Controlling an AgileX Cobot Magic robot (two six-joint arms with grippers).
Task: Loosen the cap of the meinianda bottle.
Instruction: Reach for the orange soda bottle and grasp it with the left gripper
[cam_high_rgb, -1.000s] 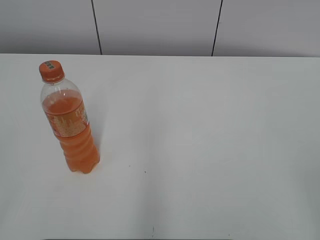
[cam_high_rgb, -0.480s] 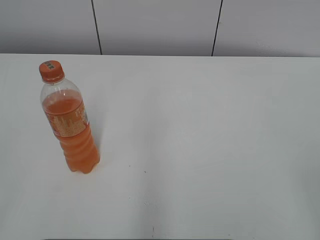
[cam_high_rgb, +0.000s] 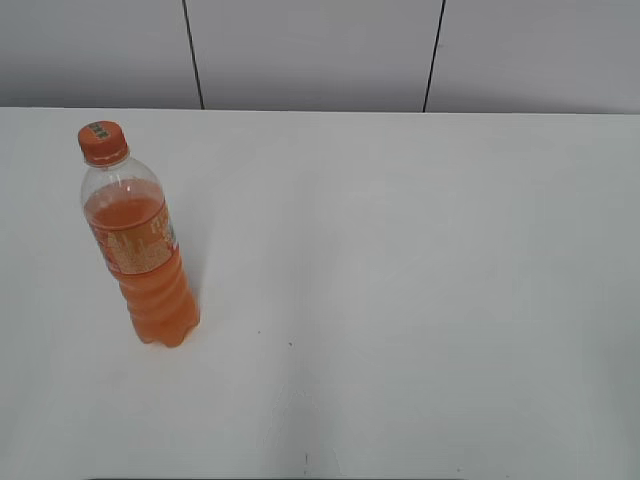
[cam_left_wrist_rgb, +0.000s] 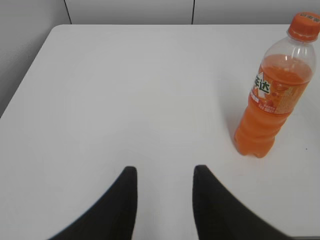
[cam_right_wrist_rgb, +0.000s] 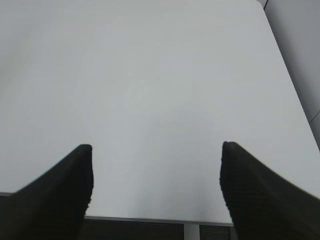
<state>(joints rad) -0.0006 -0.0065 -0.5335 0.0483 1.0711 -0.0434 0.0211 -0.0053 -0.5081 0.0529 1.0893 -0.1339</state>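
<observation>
Nothing is moving since a moment ago. The tall clear plastic bottle of orange drink (cam_high_rgb: 140, 255) is standing on the white tabletop (cam_high_rgb: 400, 250), its small round orange cap (cam_high_rgb: 103, 142) untouched. Left jaws (cam_left_wrist_rgb: 164, 187) are partly apart, right jaws (cam_right_wrist_rgb: 156, 172) wide apart, both holding nothing, so loosening is not starting yet.

A big white table (cam_high_rgb: 400, 250) fills most of the room I can see. Its top is smooth and bright, with soft light and a few tiny dark specks near the front edge. Behind it stands a pale grey wall (cam_high_rgb: 310, 50) made of flat panels. Thin dark lines (cam_high_rgb: 192, 55) run up and down between the panels. The table's corners are rounded. Past its sides, the grey wall goes on.
</observation>
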